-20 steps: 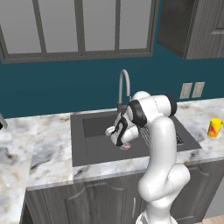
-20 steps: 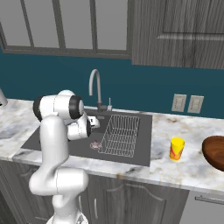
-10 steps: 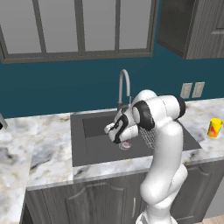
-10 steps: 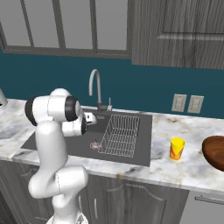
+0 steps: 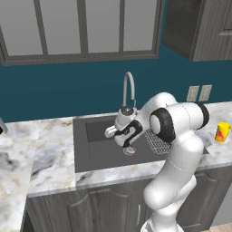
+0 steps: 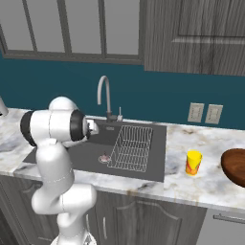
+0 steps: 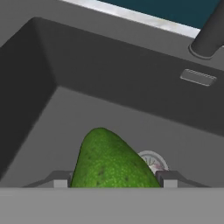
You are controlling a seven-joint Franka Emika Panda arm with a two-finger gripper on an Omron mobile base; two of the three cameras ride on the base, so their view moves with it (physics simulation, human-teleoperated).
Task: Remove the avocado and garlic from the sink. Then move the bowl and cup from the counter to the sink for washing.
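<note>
While the arm reaches over the sink, things stand thus:
Sink (image 5: pixel 97 156): dark-grey basin set in the marble counter (image 5: pixel 45 154); every place below is told from it.
Gripper (image 7: pixel 116 178): above the basin floor, its fingers on either side of the avocado, pinching it.
Avocado (image 7: pixel 111 162): green, between the fingertips, over the basin floor and left of the round drain (image 7: pixel 153 160).
Garlic (image 6: pixel 104 158): small pale bulb on the basin floor, just beside the wire rack.
Wire rack (image 6: pixel 131 148): in the basin's right part.
Faucet (image 6: pixel 105 98): curved, at the back rim.
Cup (image 6: pixel 193 162): yellow, on the counter right of the basin.
Bowl (image 6: pixel 235 165): reddish-brown, on the counter beyond the cup.
</note>
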